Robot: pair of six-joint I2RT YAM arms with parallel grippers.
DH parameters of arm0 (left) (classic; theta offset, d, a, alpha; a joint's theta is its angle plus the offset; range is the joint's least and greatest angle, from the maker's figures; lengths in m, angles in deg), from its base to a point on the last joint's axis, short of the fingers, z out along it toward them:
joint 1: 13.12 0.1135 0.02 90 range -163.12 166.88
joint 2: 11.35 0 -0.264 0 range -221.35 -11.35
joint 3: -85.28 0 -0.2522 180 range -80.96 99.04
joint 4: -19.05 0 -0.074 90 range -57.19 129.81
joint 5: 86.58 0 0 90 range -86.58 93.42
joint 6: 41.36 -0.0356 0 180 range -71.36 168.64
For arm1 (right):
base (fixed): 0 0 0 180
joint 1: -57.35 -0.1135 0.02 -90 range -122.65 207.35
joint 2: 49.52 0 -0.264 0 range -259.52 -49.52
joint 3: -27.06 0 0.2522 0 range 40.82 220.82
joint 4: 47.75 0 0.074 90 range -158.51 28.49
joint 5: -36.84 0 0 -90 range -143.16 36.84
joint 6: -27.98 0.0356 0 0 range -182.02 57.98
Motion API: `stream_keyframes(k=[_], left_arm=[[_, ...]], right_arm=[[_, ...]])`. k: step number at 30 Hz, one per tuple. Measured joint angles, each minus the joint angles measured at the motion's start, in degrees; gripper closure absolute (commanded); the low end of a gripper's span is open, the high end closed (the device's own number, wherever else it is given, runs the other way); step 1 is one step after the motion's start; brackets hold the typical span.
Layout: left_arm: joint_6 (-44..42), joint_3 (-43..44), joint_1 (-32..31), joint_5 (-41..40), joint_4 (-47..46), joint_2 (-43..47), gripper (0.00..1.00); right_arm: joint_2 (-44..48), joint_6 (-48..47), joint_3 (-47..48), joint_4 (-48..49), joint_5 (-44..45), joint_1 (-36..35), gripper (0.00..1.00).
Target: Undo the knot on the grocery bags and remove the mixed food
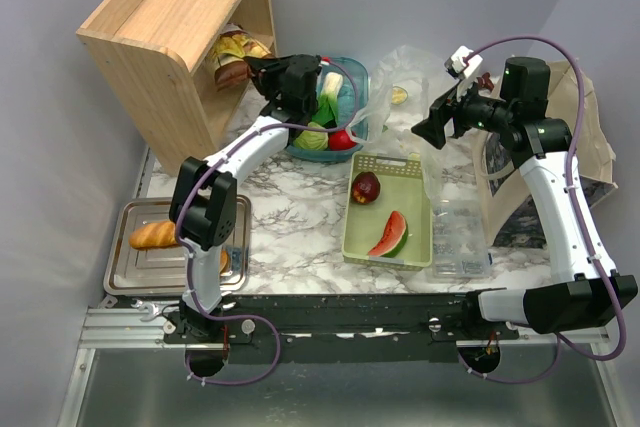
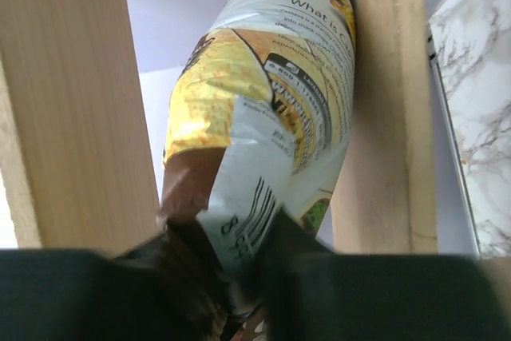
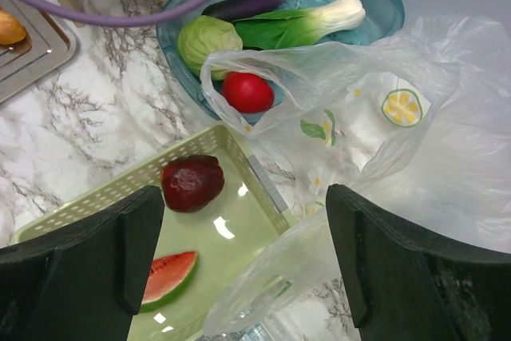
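My left gripper (image 1: 252, 69) reaches into the wooden shelf (image 1: 170, 37) and is shut on the lower end of the yellow-white chips bag (image 1: 238, 55), which fills the left wrist view (image 2: 263, 109) between the shelf walls. My right gripper (image 1: 432, 130) is open and empty, hovering above a translucent grocery bag (image 1: 400, 87). In the right wrist view the bag (image 3: 367, 125) lies open between the teal tray and the green basket. The tray holds eggplant (image 3: 247, 4), leafy vegetable (image 3: 303, 23), cabbage (image 3: 207, 37) and tomato (image 3: 247, 91). The apple (image 3: 192, 183) and watermelon wedge (image 3: 168, 277) lie in the green basket (image 1: 400, 172).
A metal tray (image 1: 130, 272) at the front left holds bread rolls (image 1: 155, 235). A clear plastic box (image 1: 458, 237) sits right of the green basket. A brown paper bag (image 1: 590, 147) stands at the far right. A lemon-slice shape (image 3: 401, 106) shows through the grocery bag.
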Motion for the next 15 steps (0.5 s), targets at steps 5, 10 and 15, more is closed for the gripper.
stream_keyframes(k=[5, 10, 15], left_arm=[[2.69, 0.37, -1.27, 0.37, 4.00, -0.44, 0.23], [6.12, 3.58, -0.48, 0.37, 9.57, -1.22, 0.24], [6.82, 4.37, -0.15, 0.37, 10.03, -1.27, 0.32]], right_arm=[[0.04, -0.04, 0.00, -0.02, 0.17, 0.00, 0.11], [0.04, -0.04, -0.02, -0.02, 0.28, 0.00, 0.11], [0.04, -0.04, -0.02, -0.02, 0.26, 0.00, 0.11]])
